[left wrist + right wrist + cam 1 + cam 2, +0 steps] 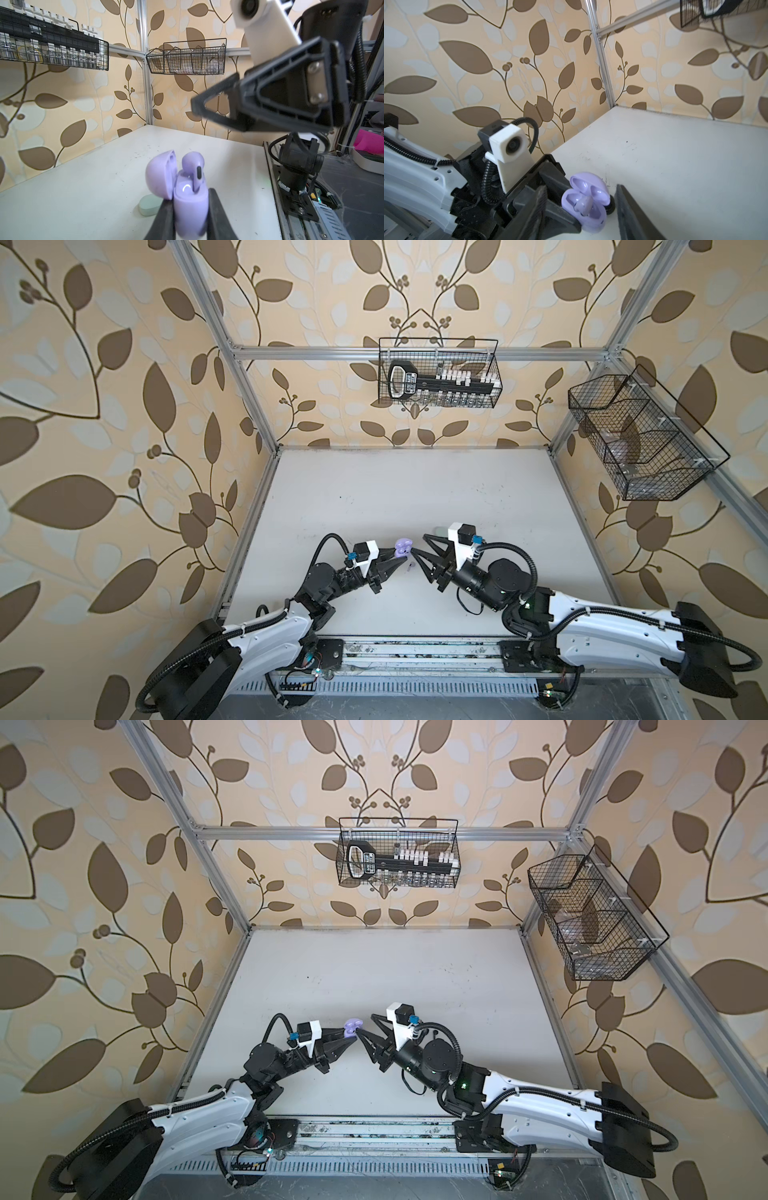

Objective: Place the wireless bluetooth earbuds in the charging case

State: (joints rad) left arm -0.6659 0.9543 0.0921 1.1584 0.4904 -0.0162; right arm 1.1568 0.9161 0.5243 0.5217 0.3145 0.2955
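Observation:
My left gripper [190, 205] is shut on the sides of a lavender charging case [190, 209] and holds it with the lid open; in both top views the case [402, 547] [351, 1025] is near the table's middle. One lavender earbud [194, 166] [584, 204] stands in a socket of the case, its head sticking up above the rim. My right gripper [419, 544] [581, 187] is open, with a finger on either side of the case and touching nothing. A tiny lavender piece [411, 567], seemingly another earbud, lies on the table just in front of the case.
A closed pale mint case [149, 204] [438, 529] lies on the table behind the lavender one. Two black wire baskets [440, 373] [640, 439] hang on the back and right frame. The two wrists stand close together, tip to tip.

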